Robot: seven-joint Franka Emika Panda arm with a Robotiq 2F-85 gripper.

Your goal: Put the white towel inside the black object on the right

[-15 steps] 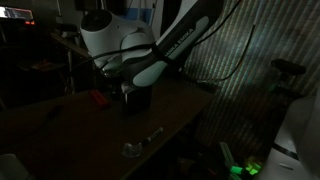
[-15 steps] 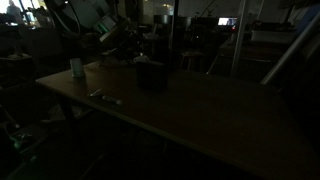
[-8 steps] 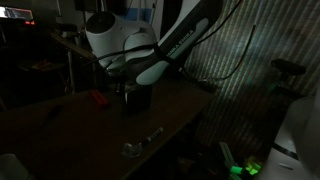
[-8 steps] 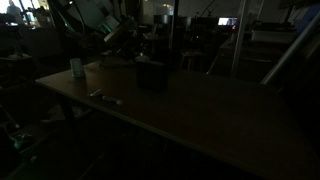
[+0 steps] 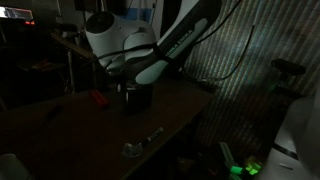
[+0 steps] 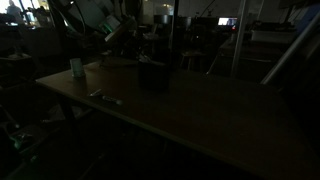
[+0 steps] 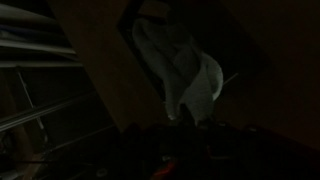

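Observation:
The scene is very dark. In the wrist view the white towel point(image 7: 188, 65) lies crumpled in the opening of the black object and tapers to a point between the dark fingers of my gripper point(image 7: 185, 122), which looks shut on its near edge. The black object point(image 5: 136, 99) point(image 6: 152, 75) stands upright on the table in both exterior views. My gripper point(image 5: 124, 87) hangs low just beside it. A pale bit of the towel shows at the top of the black object in the second exterior view.
A small red thing point(image 5: 98, 98) lies on the table near the black object. A small shiny silvery thing point(image 5: 133, 148) point(image 6: 104, 98) rests by the table's front edge. A pale cup point(image 6: 76, 68) stands toward the table's corner. Dim clutter surrounds the table.
The arm has shifted only slightly above the table beside the black object. Nothing else on the table has moved.

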